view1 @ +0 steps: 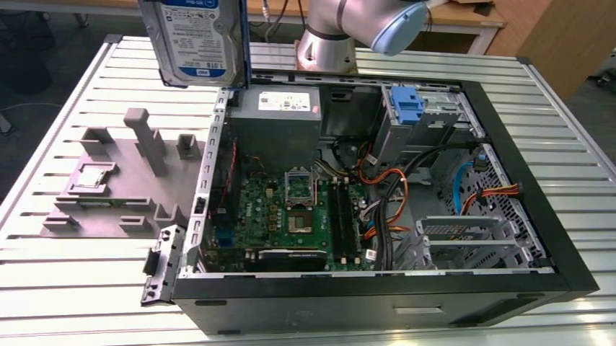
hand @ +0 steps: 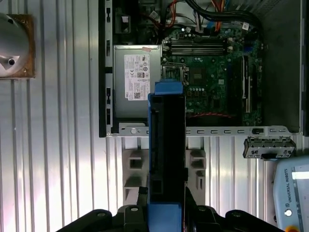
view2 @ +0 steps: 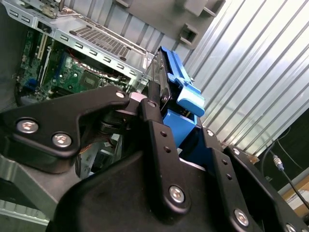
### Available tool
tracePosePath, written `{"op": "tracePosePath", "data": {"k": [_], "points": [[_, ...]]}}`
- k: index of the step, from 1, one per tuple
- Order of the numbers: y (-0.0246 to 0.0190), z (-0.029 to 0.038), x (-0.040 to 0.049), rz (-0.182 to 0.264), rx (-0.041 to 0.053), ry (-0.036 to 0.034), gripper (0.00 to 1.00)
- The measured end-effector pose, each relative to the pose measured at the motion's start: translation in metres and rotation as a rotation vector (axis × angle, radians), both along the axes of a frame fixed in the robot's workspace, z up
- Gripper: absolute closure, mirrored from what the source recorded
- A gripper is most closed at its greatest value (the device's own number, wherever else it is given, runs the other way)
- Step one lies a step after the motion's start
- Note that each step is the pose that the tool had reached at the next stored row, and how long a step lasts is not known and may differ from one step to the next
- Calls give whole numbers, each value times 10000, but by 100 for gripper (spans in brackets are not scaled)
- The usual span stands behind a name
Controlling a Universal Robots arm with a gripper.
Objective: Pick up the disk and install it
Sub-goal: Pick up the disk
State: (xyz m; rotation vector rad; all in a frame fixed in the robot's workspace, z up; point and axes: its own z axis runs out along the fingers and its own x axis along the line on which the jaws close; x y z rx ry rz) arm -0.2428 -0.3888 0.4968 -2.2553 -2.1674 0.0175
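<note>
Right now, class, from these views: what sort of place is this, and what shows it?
Probably a robotics lab bench for computer assembly: an open computer case lies on a slatted metal table, and a robot arm whose gripper holds the disk above the table.

- Flat rectangular silver-grey disk (view1: 198, 43): bare metal shell, smooth glossy white-and-blue paper label, smooth blue plastic bracket (view2: 188, 99) round its edges.
- Black end effector (view2: 178, 116): matt finish, shiny metal screws.
- Ribbed silver counter (view1: 77, 288): satin metal slats.
- Black computer case (view1: 385, 306): matt painted metal.
- Grey moulded fixture (view1: 125, 187): dull plastic.
</note>
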Motion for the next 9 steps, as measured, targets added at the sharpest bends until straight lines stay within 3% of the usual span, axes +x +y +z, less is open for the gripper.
{"op": "tracePosePath", "data": {"k": [7, 9], "points": [[-225, -8, 2, 0, -1, 2, 63], [-270, -12, 12, 1, 0, 1, 63]]}}
